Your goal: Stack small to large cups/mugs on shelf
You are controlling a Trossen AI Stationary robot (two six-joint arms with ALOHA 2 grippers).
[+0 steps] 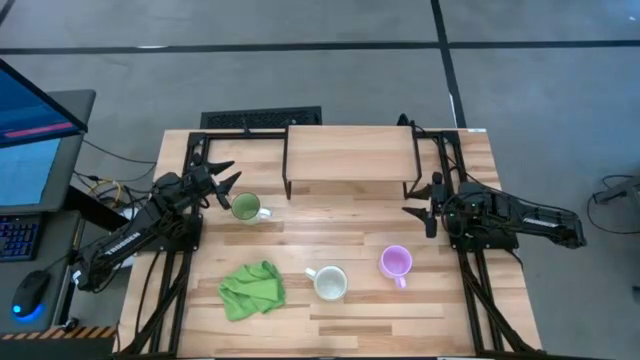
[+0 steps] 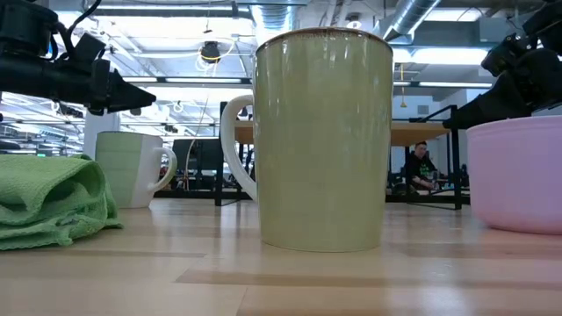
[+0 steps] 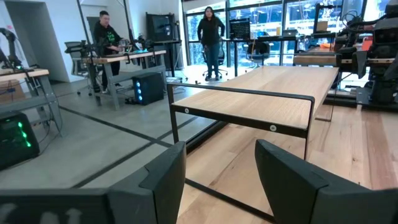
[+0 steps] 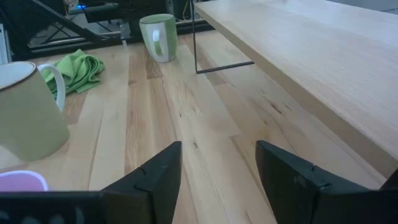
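Note:
The green mug [image 1: 246,208] with a white handle stands upright on the table left of the shelf [image 1: 350,155]; it also shows in the right wrist view [image 4: 158,37]. The cream mug [image 1: 330,283] stands near the front middle, the lilac mug [image 1: 396,264] to its right. My left gripper [image 1: 226,185] is open, just above and left of the green mug. My right gripper [image 1: 420,205] is open beside the shelf's right legs, a short way behind the lilac mug.
A crumpled green cloth [image 1: 252,289] lies at the front left of the table. The shelf stands on thin black legs [image 3: 175,118] at the table's far middle. People show in the room beyond the table [image 3: 211,37].

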